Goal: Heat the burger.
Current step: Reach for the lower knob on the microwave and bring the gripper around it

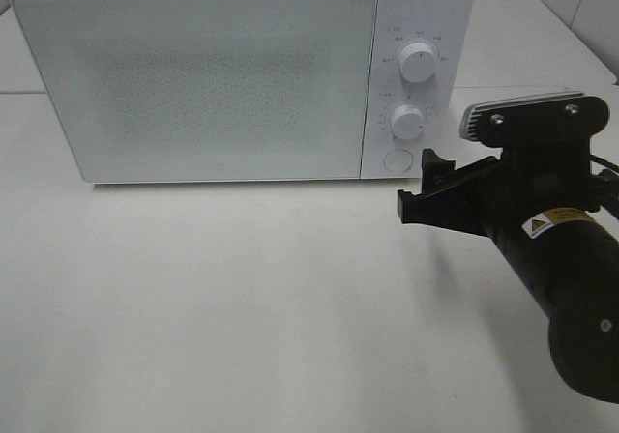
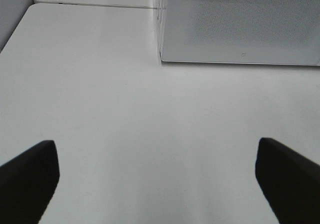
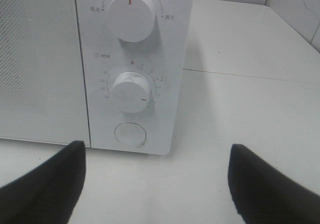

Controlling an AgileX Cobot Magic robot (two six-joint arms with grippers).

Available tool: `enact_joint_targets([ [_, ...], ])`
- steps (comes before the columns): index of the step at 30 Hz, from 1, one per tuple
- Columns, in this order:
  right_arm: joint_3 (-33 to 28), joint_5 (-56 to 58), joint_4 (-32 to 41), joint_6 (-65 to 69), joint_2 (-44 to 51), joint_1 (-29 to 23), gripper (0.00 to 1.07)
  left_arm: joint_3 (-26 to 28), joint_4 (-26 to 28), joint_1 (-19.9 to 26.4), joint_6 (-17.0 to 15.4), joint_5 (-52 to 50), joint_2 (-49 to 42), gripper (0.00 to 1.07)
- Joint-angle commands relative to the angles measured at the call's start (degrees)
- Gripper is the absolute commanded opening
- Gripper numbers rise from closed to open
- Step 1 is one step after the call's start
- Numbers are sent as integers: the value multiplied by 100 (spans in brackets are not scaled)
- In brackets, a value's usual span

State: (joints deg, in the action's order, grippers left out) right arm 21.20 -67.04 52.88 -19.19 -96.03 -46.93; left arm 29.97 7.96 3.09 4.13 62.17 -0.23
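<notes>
The burger is out of view; the white microwave [image 1: 193,75] has its door shut and the frosted door hides the inside. My right gripper [image 1: 423,187] hovers open and empty just in front of the control panel, low and to its right. In the right wrist view, the right gripper [image 3: 157,156] faces the round door button [image 3: 131,134] below the lower knob [image 3: 130,91]. My left gripper [image 2: 156,149] is open over bare table, with nothing between its fingers, and the microwave's left corner [image 2: 162,59] lies ahead of it.
The panel carries an upper knob [image 1: 418,62], a lower knob [image 1: 407,121] and a round button [image 1: 396,160]. The white table [image 1: 242,307] spreads in front of the microwave. A seam between table tops runs behind it [image 3: 240,74].
</notes>
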Motion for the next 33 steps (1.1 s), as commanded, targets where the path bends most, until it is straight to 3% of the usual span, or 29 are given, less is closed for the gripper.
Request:
enact_joint_targets([
  [1,246,-40,109,-166,-166,-126,76,-23,29,11,-46,-63,-109,100],
  [7,636,132,258,-241,-350,-138,76,-23,29,11,-46,-63,-109,100],
  [33,665,120,252,103,-355,-115,76,-23,29,11,-46,-63,-109,100],
])
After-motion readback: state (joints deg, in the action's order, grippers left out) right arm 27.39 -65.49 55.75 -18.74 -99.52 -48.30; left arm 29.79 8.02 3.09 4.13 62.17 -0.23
